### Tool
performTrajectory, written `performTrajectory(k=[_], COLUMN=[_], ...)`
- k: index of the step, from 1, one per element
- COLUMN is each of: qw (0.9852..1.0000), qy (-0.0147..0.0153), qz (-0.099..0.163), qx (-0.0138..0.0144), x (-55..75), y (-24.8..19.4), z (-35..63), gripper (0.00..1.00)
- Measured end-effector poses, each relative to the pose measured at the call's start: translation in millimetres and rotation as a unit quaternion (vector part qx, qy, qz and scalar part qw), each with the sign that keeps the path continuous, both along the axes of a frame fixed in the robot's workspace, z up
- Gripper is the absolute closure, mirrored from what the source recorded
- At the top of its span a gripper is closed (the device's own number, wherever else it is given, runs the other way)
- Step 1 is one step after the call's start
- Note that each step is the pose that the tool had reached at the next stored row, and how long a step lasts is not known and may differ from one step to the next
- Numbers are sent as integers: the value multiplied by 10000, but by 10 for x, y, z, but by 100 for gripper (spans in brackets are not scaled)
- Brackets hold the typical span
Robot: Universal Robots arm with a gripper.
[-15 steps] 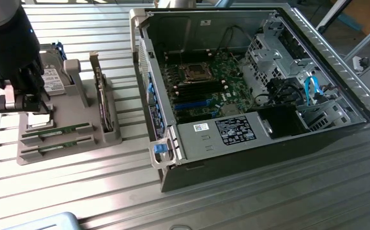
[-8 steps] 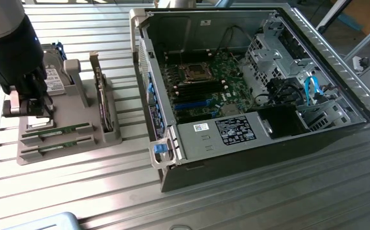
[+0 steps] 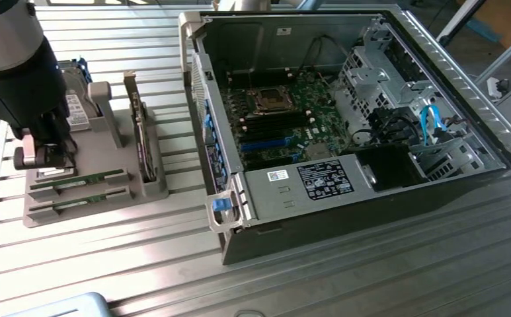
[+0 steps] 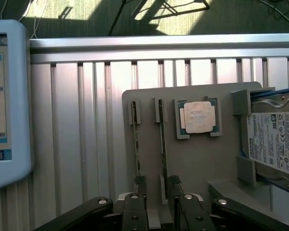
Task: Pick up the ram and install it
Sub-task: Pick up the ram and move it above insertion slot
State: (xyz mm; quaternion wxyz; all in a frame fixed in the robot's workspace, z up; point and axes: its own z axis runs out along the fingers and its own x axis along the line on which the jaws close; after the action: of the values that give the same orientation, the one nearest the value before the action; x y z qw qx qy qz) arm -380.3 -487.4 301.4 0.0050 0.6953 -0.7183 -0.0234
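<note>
Fingers (image 4: 135,211) open at ram (image 4: 163,139) in holder (image 4: 202,168); wrist view: CPU (image 4: 198,117), HDD (image 4: 269,139); ext. view: PC case (image 3: 326,228).

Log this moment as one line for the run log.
stage: pick | gripper: open, above ram | ram: in gray holder slot, not held | computer case: open

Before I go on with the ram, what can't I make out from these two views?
1. Exterior view: the arm covers much of the hard drive.
2. Exterior view: the motherboard's slot latches are too small to read.
3. Wrist view: the ram sticks lie edge-on, faces hidden.
4. Wrist view: the picture's edge cuts off the gripper's body and the hard drive.
</note>
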Motion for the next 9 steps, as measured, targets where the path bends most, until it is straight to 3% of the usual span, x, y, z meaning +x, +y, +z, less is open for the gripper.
performTrajectory(k=[9], qw=[10000], qy=[1], qz=[0], qx=[0], x=[1], y=[-1], z=[-127], gripper=[68])
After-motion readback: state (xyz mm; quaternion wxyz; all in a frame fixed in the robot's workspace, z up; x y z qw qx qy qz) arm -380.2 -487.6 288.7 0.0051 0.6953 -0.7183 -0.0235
